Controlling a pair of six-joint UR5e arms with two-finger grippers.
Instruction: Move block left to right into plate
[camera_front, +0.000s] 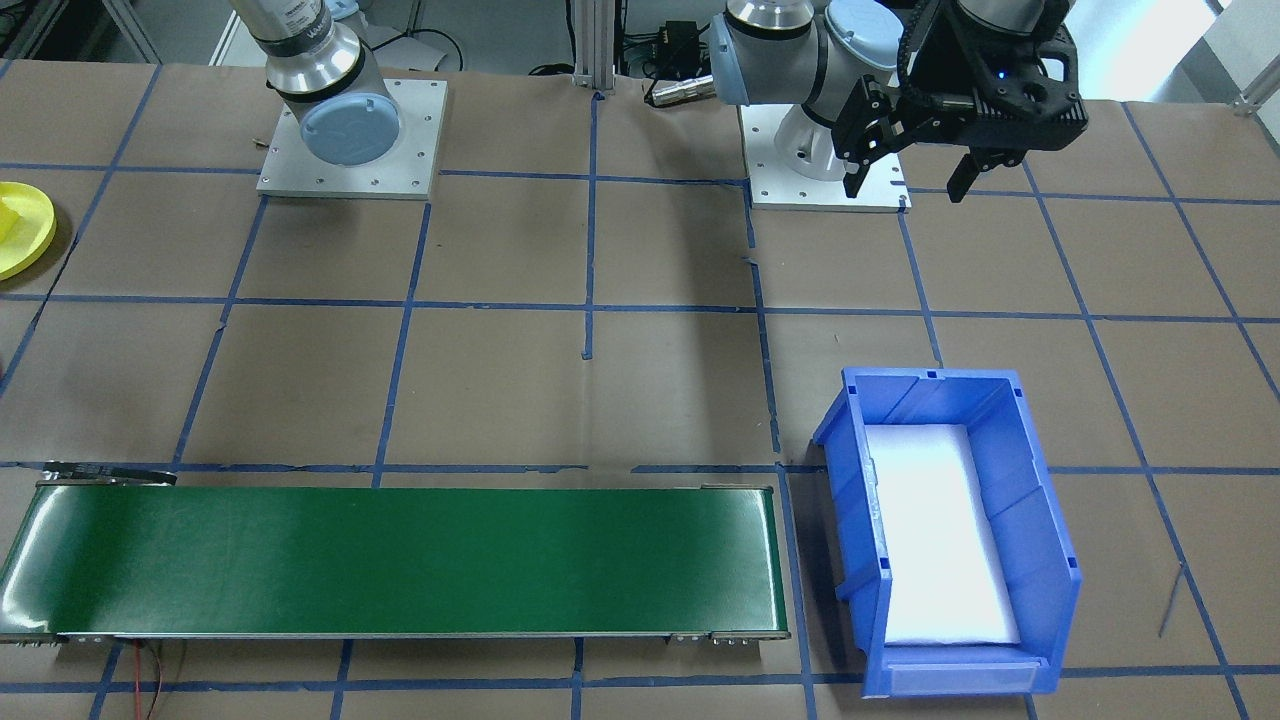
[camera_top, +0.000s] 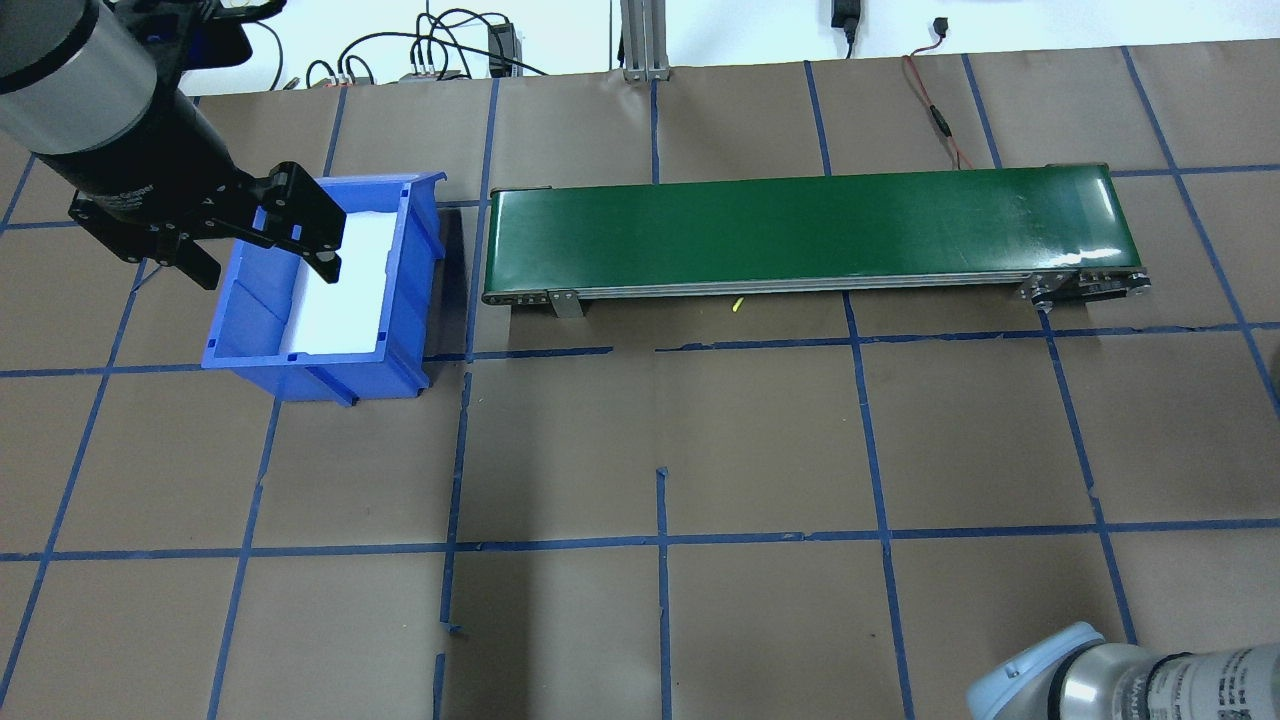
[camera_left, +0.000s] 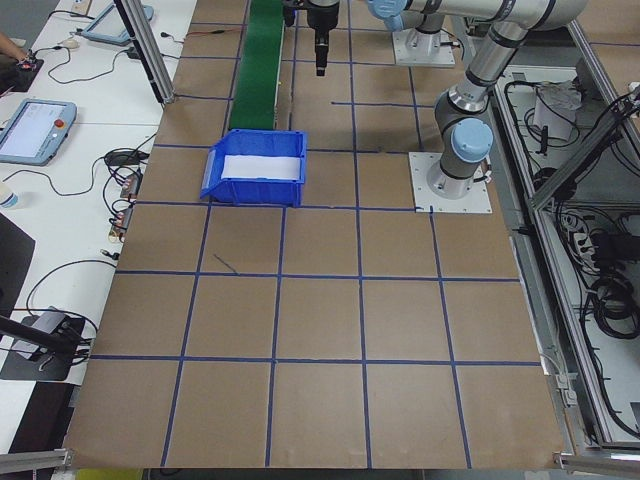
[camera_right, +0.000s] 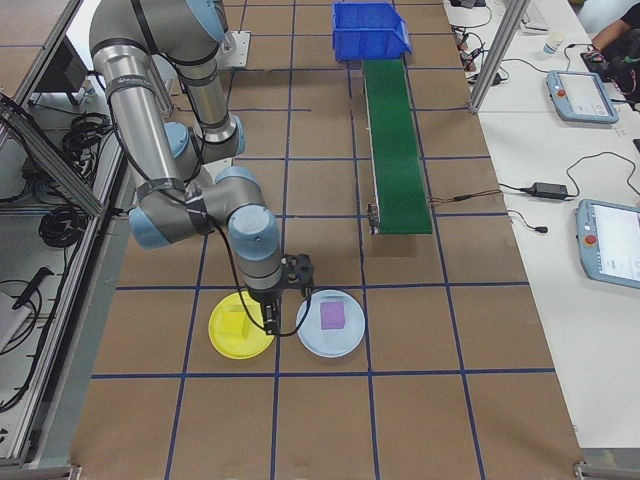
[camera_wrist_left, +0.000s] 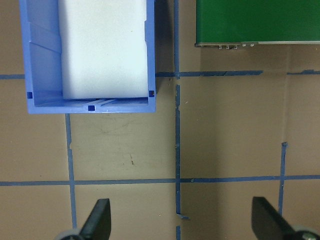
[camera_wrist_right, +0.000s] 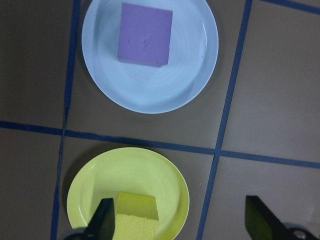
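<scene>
- Since the yellow block (camera_wrist_right: 136, 212) is already lying inside the yellow plate (camera_wrist_right: 95, 185), I'm judging the transfer as done or nearly so; the right pincer (camera_wrist_right: 177, 220) is moving well above the tabletop beside the plate with jaws spread wide and nothing between them.
- Block is sitting roughly in the middle of the plate's well, flat on a face, looking stable.
- Right arm is reaching down at the tabletop's (camera_top: 760, 440) end past the green conveyor belt (camera_top: 800, 225), where both plates are sitting just beside each other but apart.
- Pale blue plate (camera_wrist_right: 150, 55) is holding a purple block (camera_wrist_right: 145, 34); same shallow round form, raised rim, smooth glossy plastic.
- Both blocks are looking matte and slightly grainy, probably foam, though the texture is too soft to call for certain.
- Left pincer (camera_front: 908, 172) is hovering above the tabletop near the blue bin (camera_top: 330, 285), fingers apart, holding nothing; likely parked there as the pickup side.
- Bin is rigid moulded plastic with ribbed walls and an open-cut front, lined with a white pad (camera_wrist_left: 104, 47), presumably cushioning; no block is showing in it.
- Belt is dark green, smooth with a sheen, sitting bare between bin and plates.
- Tabletop is wearing brown paper gridded with blue tape, peeling in spots.
</scene>
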